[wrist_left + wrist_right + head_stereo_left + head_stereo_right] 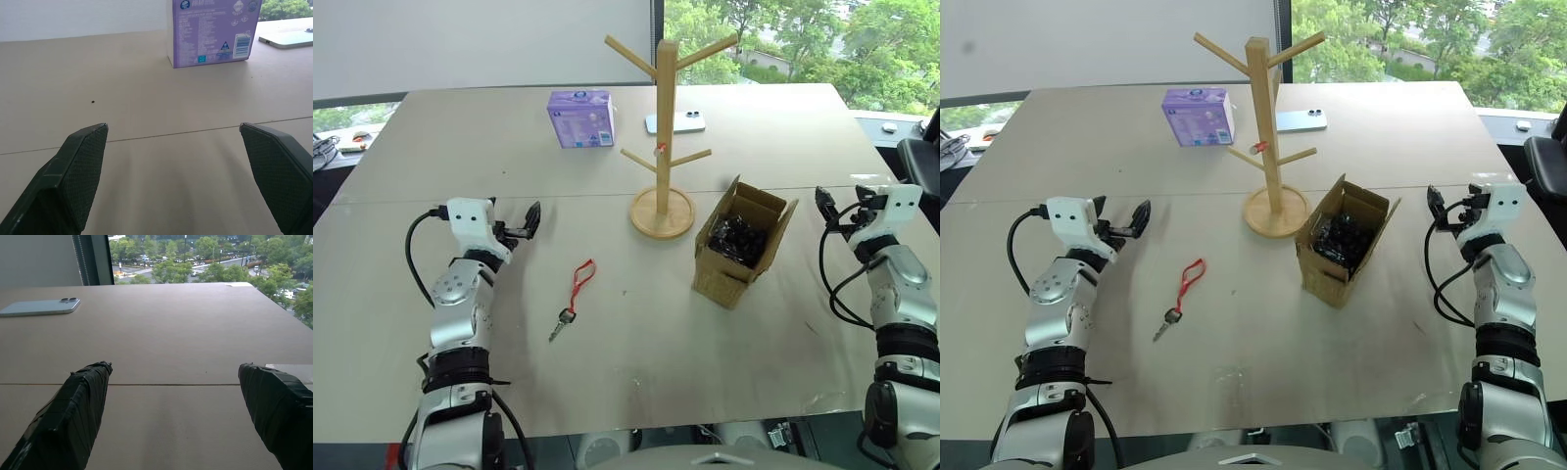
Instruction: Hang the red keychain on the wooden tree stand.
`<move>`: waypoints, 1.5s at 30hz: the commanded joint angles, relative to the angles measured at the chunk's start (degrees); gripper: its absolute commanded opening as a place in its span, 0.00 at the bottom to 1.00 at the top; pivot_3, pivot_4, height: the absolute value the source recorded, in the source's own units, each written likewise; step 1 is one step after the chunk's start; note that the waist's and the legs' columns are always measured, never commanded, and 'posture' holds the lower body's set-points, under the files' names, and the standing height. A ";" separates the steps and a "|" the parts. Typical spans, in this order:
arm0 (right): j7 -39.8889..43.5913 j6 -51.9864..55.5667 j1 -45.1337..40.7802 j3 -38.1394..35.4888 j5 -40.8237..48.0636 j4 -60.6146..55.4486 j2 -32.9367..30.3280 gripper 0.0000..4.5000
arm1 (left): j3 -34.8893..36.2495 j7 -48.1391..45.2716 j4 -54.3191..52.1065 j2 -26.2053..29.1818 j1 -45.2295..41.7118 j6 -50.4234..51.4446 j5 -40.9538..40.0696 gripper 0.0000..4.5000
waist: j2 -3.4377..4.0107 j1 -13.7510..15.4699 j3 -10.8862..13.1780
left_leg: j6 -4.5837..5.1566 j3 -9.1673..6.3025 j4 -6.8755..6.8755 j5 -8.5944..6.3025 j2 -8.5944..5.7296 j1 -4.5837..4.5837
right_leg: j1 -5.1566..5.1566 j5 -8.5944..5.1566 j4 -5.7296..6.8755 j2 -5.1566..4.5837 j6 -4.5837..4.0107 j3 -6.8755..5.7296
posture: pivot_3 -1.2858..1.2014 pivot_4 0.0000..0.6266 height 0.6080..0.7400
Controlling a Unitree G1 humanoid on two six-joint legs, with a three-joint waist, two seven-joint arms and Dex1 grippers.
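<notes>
The red keychain (576, 294) lay flat on the bench (636, 333), in front of the wooden tree stand (663, 137) and a little to its left: a thin red cord loop with a small silver key at its near end. The stand's pegs were bare. The left tool (522, 227) and right tool (832, 211) hovered wide open, holding nothing.

On the counter (431, 127): one red keychain (576, 294), carrying one small key. One wooden tree stand (664, 147) with six peg branches on one round base. One purple box (579, 118). One phone (675, 122). One open cardboard box (742, 242) holding a heap of small dark pieces, too clumped to count. Two hands: left hand (517, 227), right hand (837, 208), two black fingers each.
</notes>
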 commanded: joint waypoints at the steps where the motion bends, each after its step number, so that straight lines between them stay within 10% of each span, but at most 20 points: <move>1: 0.03 -0.34 -0.50 -0.45 0.43 -2.11 -0.81 0.99 | 0.86 -0.60 -2.26 0.37 -0.22 -0.97 -0.77 1.00 | 0.00 0.00 0.00 | 0.00 0.00 0.00 0.00 0.00 0.00 | 0.00 0.00 0.00 0.00 0.00 0.00 | 0.52 0.24 1.00; 26: 1.76 2.86 0.27 -1.14 1.86 -6.50 -2.98 0.99 | 0.40 -2.34 -4.39 0.58 0.73 -1.05 -1.69 1.00 | 0.02 0.01 0.01 | 0.00 0.00 0.00 0.00 0.00 0.00 | 0.00 0.00 0.00 0.00 0.00 0.00 | 0.52 0.24 1.00; 37: 32.52 33.15 -8.98 8.44 9.91 -17.26 -28.98 0.99 | -5.47 -11.65 -31.24 -0.19 8.96 10.63 -12.29 1.00 | 0.12 -0.08 0.07 | 0.24 -0.01 -0.08 -0.15 0.05 0.04 | -0.02 -0.01 -0.04 0.00 -0.02 0.03 | 0.52 0.24 1.00; 45: 49.04 45.29 -20.59 24.36 6.86 -20.07 -36.36 0.99 | -11.02 -20.25 -47.25 2.24 17.07 13.27 -17.02 1.00 | 0.20 0.07 0.13 | 0.29 -0.03 -0.05 -0.18 0.04 -0.02 | -0.08 -0.02 -0.09 -0.02 -0.04 0.06 | 0.52 0.24 1.00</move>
